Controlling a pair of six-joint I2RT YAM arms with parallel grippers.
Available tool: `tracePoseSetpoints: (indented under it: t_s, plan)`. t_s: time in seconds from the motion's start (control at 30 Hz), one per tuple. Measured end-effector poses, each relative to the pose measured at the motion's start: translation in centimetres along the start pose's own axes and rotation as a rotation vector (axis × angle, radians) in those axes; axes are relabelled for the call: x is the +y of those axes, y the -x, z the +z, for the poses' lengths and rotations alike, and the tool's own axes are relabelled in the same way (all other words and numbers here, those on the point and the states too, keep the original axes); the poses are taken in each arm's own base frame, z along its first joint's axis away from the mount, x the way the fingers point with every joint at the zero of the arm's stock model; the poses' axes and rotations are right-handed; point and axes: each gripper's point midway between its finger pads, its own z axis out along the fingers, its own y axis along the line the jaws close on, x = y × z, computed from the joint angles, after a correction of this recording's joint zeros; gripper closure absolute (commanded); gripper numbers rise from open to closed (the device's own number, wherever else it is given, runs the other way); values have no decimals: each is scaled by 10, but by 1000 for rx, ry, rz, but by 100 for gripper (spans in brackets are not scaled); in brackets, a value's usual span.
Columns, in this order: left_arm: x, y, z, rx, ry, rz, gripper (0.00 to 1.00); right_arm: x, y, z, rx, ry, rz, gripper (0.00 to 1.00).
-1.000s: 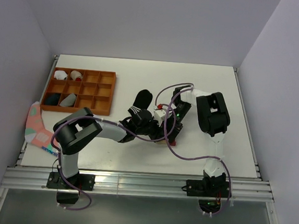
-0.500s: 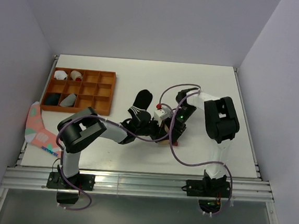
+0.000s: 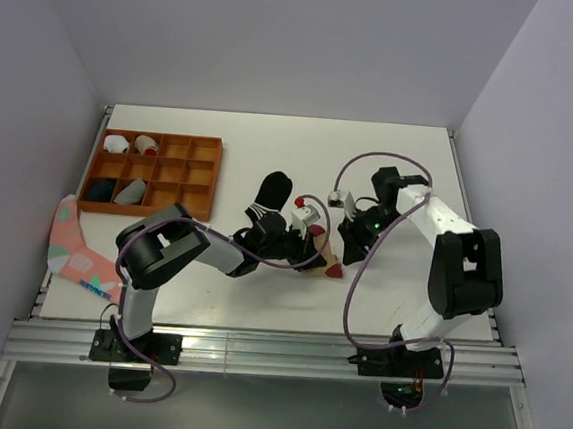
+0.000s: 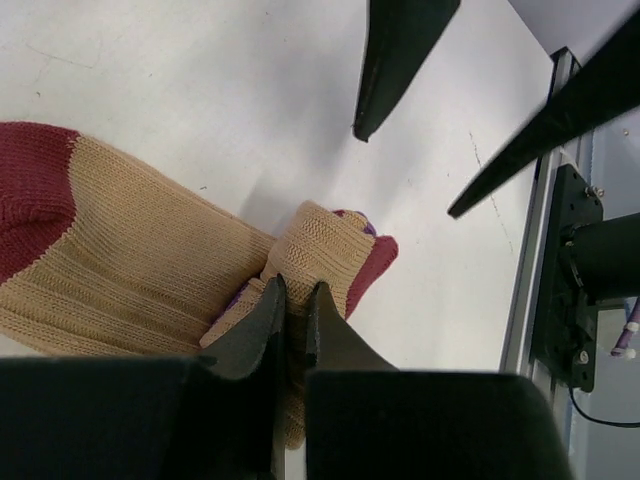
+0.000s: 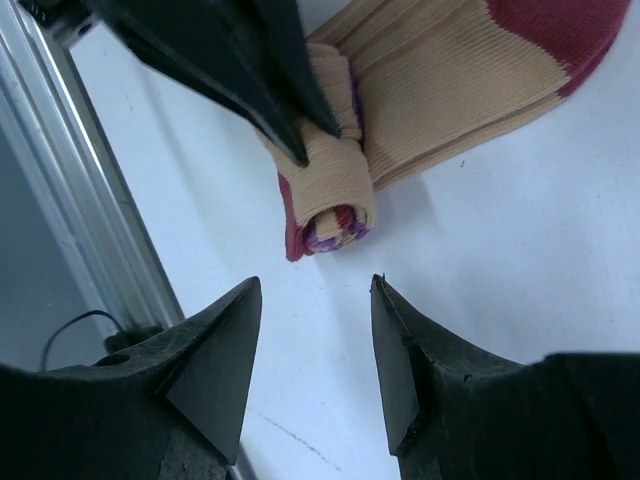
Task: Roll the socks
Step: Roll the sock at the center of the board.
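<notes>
A: Tan sock (image 4: 140,255): where was it?
B: Right of the tray (image 3: 216,180), past the black sock (image 3: 272,190). Left gripper (image 4: 297,290) pinched its rolled end; both wrist views showed the purple core. Right gripper (image 5: 316,284) stood spread.

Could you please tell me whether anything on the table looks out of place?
Yes: the pink sock lies at the left edge of the table, seemingly overhanging it, far from the half-rolled tan sock. Nothing else stands out.
</notes>
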Motion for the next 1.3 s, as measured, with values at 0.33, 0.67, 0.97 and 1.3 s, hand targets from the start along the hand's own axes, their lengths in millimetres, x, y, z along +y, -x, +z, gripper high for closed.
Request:
tracePoseSetpoints:
  t_s: [0.33, 0.67, 0.97, 1.3]
  plan:
    - [3, -2, 1, -1, -47, -127, 100, 3, -17, -4, -68, -198, -199, 39]
    - [3, -10, 0, 8, -120, -257, 100, 2, -10, -9, -119, -296, -399, 36]
    - [5, -11, -1, 30, -144, -331, 100, 24, -14, 25, -77, -292, -582, 32]
    - [9, -11, 1, 119, -153, -392, 100, 26, 0, 37, -91, -343, -694, 30]
